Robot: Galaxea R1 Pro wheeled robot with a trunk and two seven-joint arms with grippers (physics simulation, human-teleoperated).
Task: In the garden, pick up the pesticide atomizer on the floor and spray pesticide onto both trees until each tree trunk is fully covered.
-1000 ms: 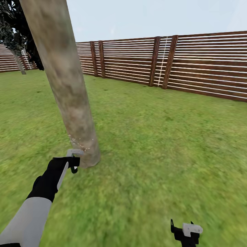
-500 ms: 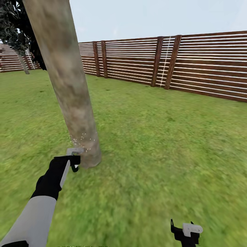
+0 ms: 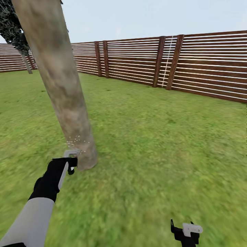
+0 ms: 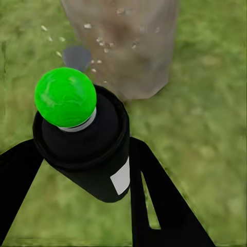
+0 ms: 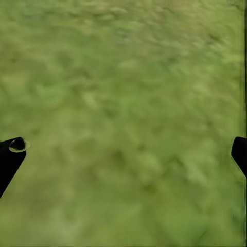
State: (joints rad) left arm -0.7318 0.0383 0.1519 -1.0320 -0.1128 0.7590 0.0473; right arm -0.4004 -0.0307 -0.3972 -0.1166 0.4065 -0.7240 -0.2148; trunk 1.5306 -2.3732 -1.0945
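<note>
Fenced lawn (image 3: 154, 144); left end effector (image 3: 71, 158) clamped on sprayer (image 4: 82, 141), mist (image 3: 76, 140) on trunk (image 3: 65, 92) ahead; right end effector (image 3: 187, 231) spread wide, empty.

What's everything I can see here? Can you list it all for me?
Trunk: one, pale grey-brown, leaning, near left on the lawn.
Pesticide: whitish specks, low on the trunk.
Atomizer: one, black body with a bright green top, held in the left gripper, aimed at the trunk's base.
Far tree: one, dark foliage, thin grey stem, back left by the fence.
Fence: one, brown slats, across the back.
Lawn: green, all around.
Sky: pale blue, above the fence.
Left gripper: black and light grey, beside the trunk's base.
Right gripper: black and light grey, low right, over grass, fingers apart.
</note>
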